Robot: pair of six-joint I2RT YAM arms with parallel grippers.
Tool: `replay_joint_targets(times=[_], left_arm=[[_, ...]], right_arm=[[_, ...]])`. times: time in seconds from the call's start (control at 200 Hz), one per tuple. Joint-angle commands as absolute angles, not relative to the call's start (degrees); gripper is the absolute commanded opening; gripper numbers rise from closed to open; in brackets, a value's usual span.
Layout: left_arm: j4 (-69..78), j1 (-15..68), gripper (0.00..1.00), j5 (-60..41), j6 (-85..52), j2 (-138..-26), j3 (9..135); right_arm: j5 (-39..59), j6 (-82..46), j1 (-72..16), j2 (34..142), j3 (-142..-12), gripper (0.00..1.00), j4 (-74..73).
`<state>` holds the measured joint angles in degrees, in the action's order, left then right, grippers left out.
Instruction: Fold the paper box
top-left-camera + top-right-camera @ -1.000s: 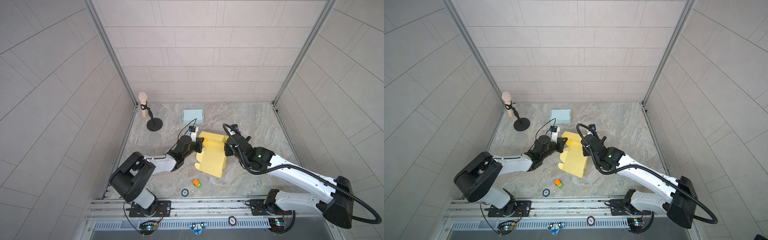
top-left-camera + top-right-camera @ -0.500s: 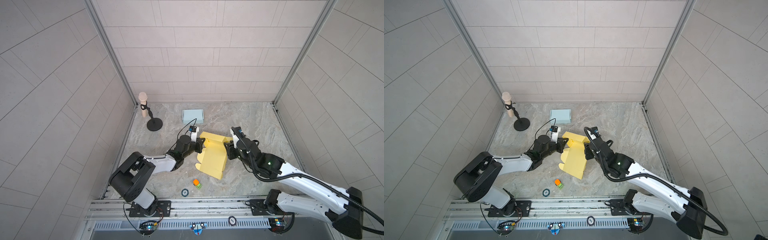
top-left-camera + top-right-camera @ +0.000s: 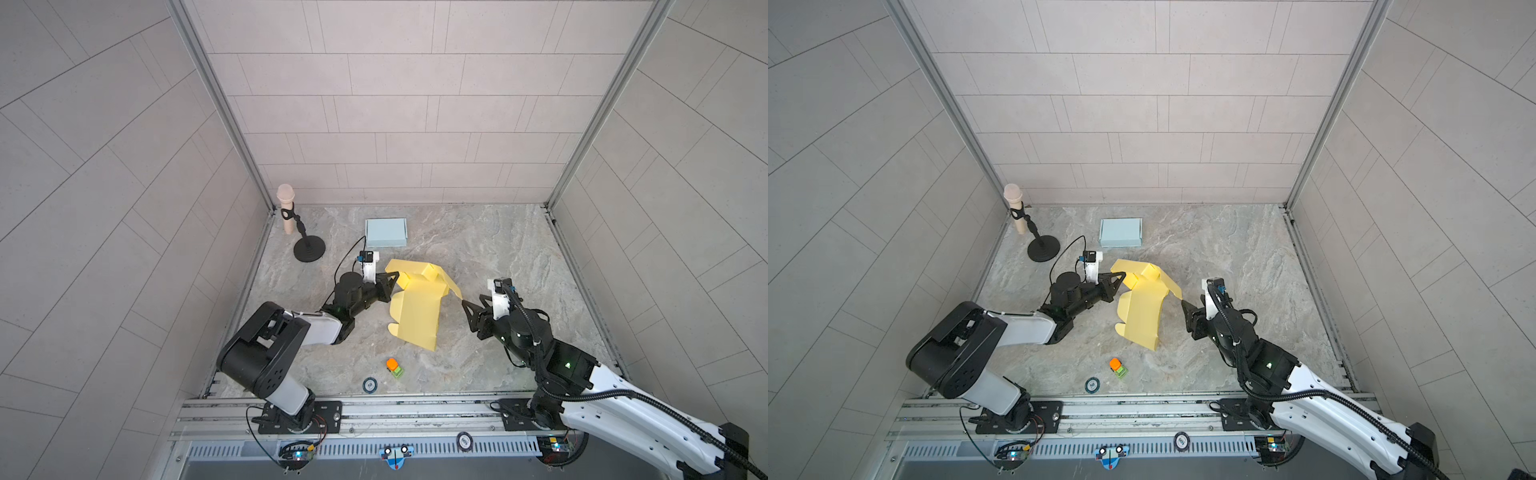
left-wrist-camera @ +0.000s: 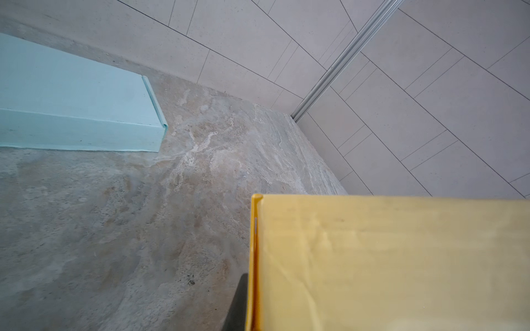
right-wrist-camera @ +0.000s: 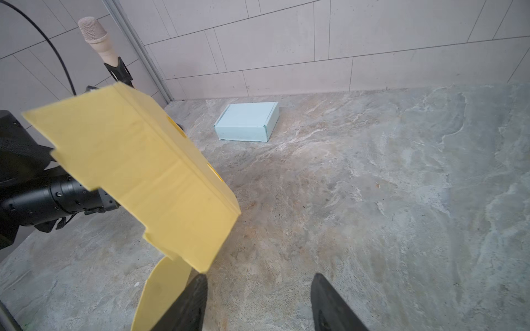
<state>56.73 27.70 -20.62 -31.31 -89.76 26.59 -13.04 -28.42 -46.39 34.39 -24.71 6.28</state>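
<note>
The yellow paper box (image 3: 417, 307) (image 3: 1144, 309) is a partly folded sheet held tilted above the middle of the floor in both top views. My left gripper (image 3: 392, 279) (image 3: 1119, 277) is shut on its far left edge. The left wrist view shows the yellow sheet (image 4: 387, 258) filling one side, with one dark finger (image 4: 238, 306) against its edge and the other finger hidden behind the paper. My right gripper (image 3: 473, 303) (image 3: 1192, 305) (image 5: 258, 278) is open and holds nothing. It sits just off the corner of the box's (image 5: 149, 172) right flap.
A folded light blue box (image 3: 385, 232) (image 3: 1121, 232) (image 4: 71, 109) (image 5: 246, 121) lies at the back. A microphone on a black stand (image 3: 309, 251) stands at the back left. An orange and green toy (image 3: 394, 368) and a round disc (image 3: 370, 385) lie near the front rail. Tiled walls enclose three sides.
My right gripper has let go of the yellow box's right side, opened, and drawn back to the right. The left gripper keeps its grip and has moved a little to the left.
</note>
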Motion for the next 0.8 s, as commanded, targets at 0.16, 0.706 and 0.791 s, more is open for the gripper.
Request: replay_joint_targets(times=[0.16,0.706,0.791], left_arm=[[63.43,26.76,0.07,-22.49,-32.23,-87.45,24.11],[68.76,26.81,0.08,-26.62,-34.54,-89.16,24.01],[69.51,26.81,0.08,-27.13,-34.94,-89.55,24.14]], right_arm=[[-4.37,-31.03,-41.66,40.24,-25.89,0.62,-6.86],[0.31,-29.54,-41.66,45.77,-26.95,0.63,-17.48],[0.44,-29.36,-41.67,46.21,-27.07,0.63,-18.08]])
